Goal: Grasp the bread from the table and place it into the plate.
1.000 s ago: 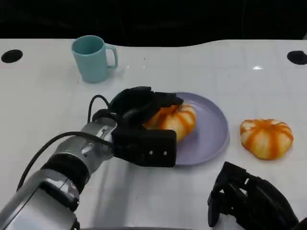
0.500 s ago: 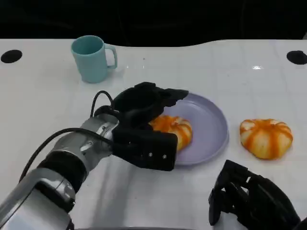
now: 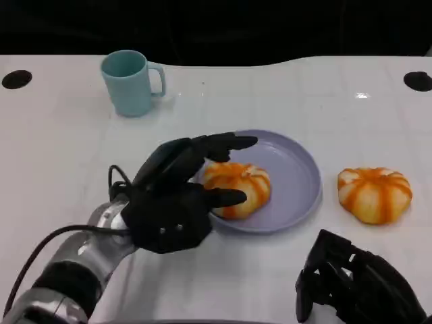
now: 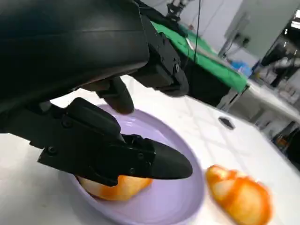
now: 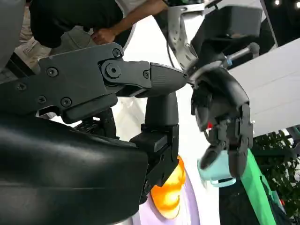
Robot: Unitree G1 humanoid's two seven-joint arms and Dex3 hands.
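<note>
One orange-striped bread (image 3: pixel 237 189) lies inside the lilac plate (image 3: pixel 304 169), toward its left side. My left hand (image 3: pixel 177 199) hovers just left of it, fingers spread, holding nothing; a fingertip reaches over the bread's near edge. The left wrist view shows that bread (image 4: pixel 112 186) under my fingers (image 4: pixel 117 154), resting on the plate (image 4: pixel 178 201). A second bread (image 3: pixel 374 194) sits on the table to the right of the plate. My right hand (image 3: pixel 351 283) rests low at the front right, empty.
A teal mug (image 3: pixel 129 82) stands at the back left. Two black holes mark the table's far corners. In the right wrist view a person (image 5: pixel 108 33) is beside the table, behind my left hand (image 5: pixel 222 112).
My left hand has let go of the bread in the plate and drawn back toward me. The bread settled slightly lower in the plate. The right hand stayed put.
</note>
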